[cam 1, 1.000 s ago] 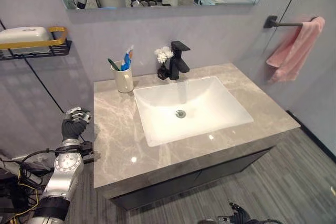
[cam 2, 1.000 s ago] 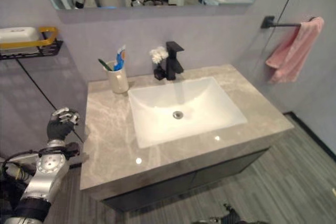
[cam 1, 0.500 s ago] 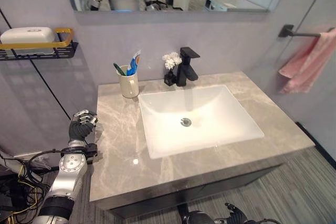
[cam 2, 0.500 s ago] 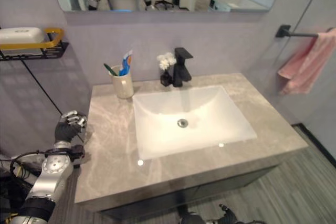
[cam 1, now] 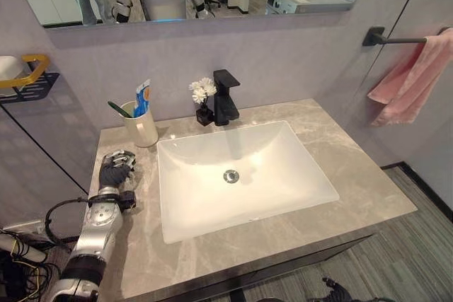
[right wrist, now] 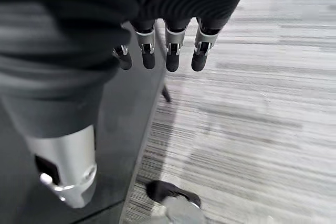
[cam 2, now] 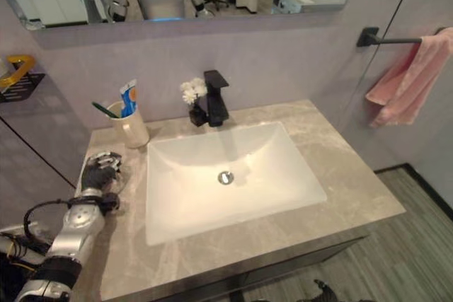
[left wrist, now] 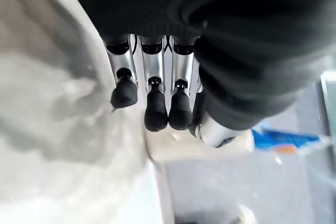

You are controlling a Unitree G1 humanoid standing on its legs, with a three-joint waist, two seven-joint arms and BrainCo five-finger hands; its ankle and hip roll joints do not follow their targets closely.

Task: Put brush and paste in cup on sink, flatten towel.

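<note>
Toothbrush [cam 1: 117, 109] and toothpaste [cam 1: 141, 97] stand in a cream cup [cam 1: 145, 129] at the worktop's [cam 1: 354, 175] back left corner, beside the white sink [cam 1: 241, 175]. The left hand [cam 1: 115, 170], fingers curled and empty, rests near the left edge. A pink towel [cam 1: 410, 83] hangs bunched on the wall bar [cam 1: 389, 39]. The right hand [right wrist: 157, 51], open and empty, hangs low over the floor [right wrist: 252, 103].
</note>
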